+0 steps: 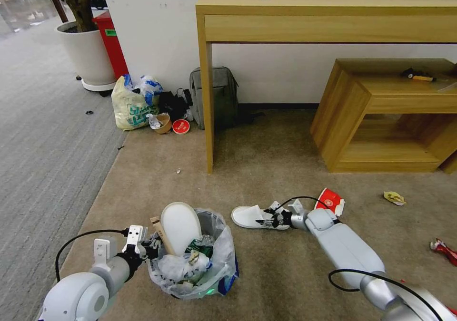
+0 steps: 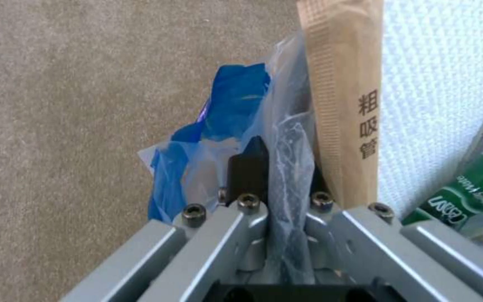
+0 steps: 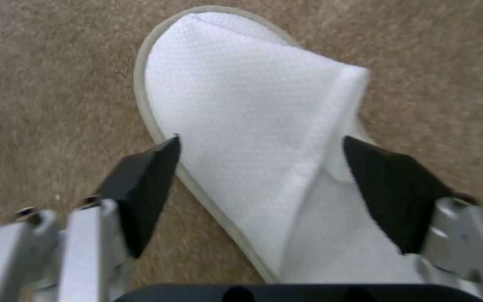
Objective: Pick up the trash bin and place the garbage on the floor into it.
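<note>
Right gripper agape astride slipper

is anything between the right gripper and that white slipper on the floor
Nothing visible. The right gripper is open with its fingers either side of the white slipper on the beige carpet, and the gap between them holds only the slipper itself.

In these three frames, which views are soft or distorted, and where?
Head view: sharp, but wide-angle bending bows the desk edge. Right wrist view: slightly soft throughout, the white slipper weave and the open right gripper fingers smeared. Left wrist view: the straw wrapper print is crisp, the left gripper near parts softer.
</note>
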Robot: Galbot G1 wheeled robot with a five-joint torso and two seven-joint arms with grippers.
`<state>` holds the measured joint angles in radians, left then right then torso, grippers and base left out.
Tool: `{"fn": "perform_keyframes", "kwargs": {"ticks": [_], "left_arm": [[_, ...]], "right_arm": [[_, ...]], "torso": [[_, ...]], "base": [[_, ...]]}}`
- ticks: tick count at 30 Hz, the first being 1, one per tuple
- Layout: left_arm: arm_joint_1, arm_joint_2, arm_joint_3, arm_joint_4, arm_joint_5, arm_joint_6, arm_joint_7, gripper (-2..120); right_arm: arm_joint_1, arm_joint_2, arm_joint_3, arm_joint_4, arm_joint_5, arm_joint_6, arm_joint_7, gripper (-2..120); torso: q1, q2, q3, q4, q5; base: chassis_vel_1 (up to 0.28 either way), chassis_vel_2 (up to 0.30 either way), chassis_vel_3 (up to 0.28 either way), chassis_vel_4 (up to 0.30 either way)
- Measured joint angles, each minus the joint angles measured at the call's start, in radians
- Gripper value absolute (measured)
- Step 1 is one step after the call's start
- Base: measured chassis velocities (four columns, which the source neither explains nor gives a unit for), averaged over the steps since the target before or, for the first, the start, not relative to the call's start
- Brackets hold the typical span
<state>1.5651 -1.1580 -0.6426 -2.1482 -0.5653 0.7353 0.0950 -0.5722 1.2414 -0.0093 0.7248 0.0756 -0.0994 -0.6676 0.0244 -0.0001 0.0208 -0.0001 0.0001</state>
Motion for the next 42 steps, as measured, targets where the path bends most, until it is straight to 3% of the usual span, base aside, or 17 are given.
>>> {"fn": "perform_keyframes", "kwargs": {"ticks": [7,19,23,25,30,33,42], "left_arm": [[0.008,-0.003,-0.005,-0.005,0.002,0.0,0.003,0],[0.01,-0.005,-0.003,-0.01,0.005,0.0,0.005,0],[0.016,-0.003,-0.003,-0.013,0.006,0.0,0.005,0],[0.017,-0.002,-0.003,-0.015,0.007,0.0,0.005,0],[0.017,-0.002,0.0,-0.016,0.007,0.0,0.004,0],[0.017,-0.004,0.006,-0.016,0.011,0.0,0.004,0],[0.017,-0.002,0.005,-0.016,0.012,0.0,0.004,0]], "right_arm": [[0.008,0.018,-0.002,-0.009,-0.018,-0.063,0.045,100],[0.012,0.031,-0.004,-0.042,-0.002,-0.07,0.049,100],[0.017,0.046,-0.005,-0.068,0.001,-0.062,0.07,90],[0.022,0.053,-0.006,-0.083,0.0,-0.06,0.086,77],[0.024,0.059,-0.006,-0.092,0.0,-0.055,0.098,65],[0.018,0.061,-0.009,-0.083,0.0,-0.053,0.111,46],[0.007,0.065,-0.008,-0.079,0.0,-0.046,0.122,18]], "torso": [[0.0,0.0,0.0,0.0,-0.0002],[0.0,0.0,0.0,-0.0002,-0.0001],[0.0,0.0,0.0,-0.0001,-0.0001],[0.0,0.0,0.0,-0.0001,-0.0002],[0.0,0.0,0.0,-0.0003,-0.0003],[0.0,0.0,0.0,-0.0003,-0.0002],[0.0,0.0,0.0,0.0,0.0]], "base": [[0.0,0.0,0.0,0.0],[0.0,0.0,0.0,0.0],[0.0,0.0,0.0,0.0],[0.0,0.0,0.0,0.0],[0.0,0.0,0.0,0.0],[0.0,0.0,0.0,0.0],[0.0,0.0,0.0,0.0]]}}
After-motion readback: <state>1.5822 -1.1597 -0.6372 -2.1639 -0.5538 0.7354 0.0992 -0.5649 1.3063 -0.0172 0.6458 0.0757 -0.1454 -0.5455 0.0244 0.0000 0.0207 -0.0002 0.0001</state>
